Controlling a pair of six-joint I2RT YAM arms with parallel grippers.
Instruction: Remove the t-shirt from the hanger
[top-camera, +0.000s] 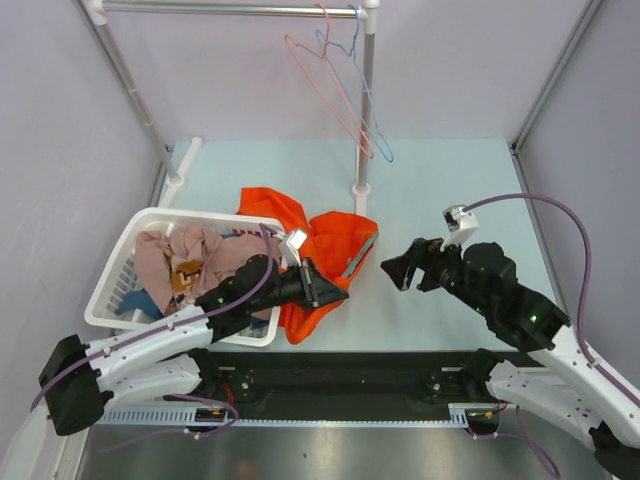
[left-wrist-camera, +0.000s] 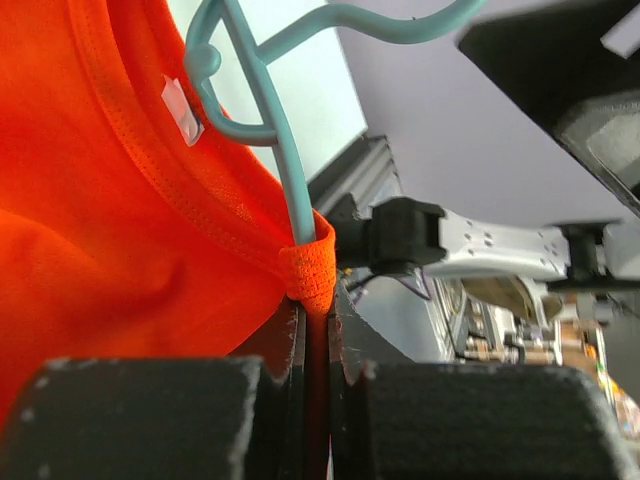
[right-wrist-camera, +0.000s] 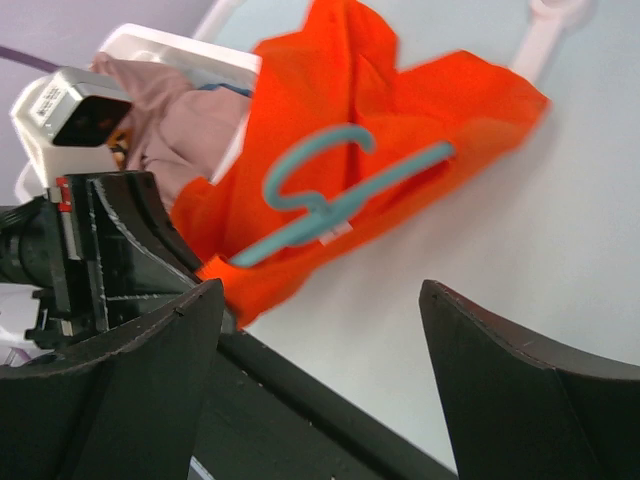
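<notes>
The orange t-shirt is held up over the table beside the basket, with the teal hanger still inside its neck. My left gripper is shut on the shirt's collar edge. In the left wrist view the collar is pinched between the jaws, and the hanger rises out of it. My right gripper is open and empty, just right of the shirt. In the right wrist view the hanger's hook lies on the shirt, beyond my open fingers.
A white laundry basket holding several clothes sits at the left, touching the shirt. A clothes rack with a white post stands behind, carrying a pink hanger and a blue hanger. A black rail runs along the near table edge.
</notes>
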